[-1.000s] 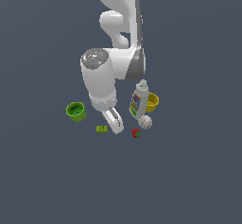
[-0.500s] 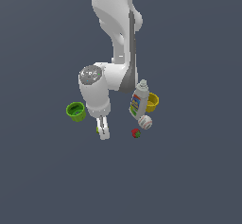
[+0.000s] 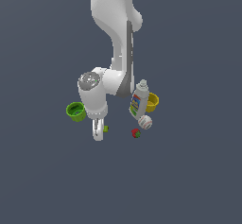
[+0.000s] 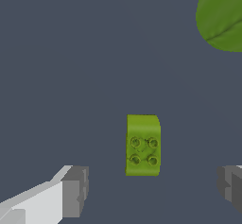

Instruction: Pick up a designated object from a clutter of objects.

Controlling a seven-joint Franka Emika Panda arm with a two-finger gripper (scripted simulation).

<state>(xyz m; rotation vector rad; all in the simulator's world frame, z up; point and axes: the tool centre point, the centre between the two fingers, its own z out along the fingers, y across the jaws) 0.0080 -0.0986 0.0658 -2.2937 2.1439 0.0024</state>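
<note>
The designated object, a tiny yellow-green studded block (image 4: 143, 145), lies on the grey floor between my two fingertips in the wrist view, touching neither. In the exterior view only a sliver of the block (image 3: 106, 128) shows beside my gripper (image 3: 98, 134), which hangs low over the floor. The gripper (image 4: 153, 190) is open and holds nothing. The rest of the clutter of objects sits around it: a green cup (image 3: 75, 111), a white labelled bottle (image 3: 138, 100), a yellow cup (image 3: 151, 102), a white baseball (image 3: 145, 122) and a small red berry (image 3: 136, 133).
The green cup's side (image 4: 221, 16) shows at the wrist view's edge, apart from the block. The bottle, yellow cup, baseball and berry stand in a group to the exterior view's right of the gripper. The arm's body hides part of the floor behind it.
The arm has swung toward the exterior view's left and lowered, bringing the gripper from beside the block to directly over it. The objects have not moved.
</note>
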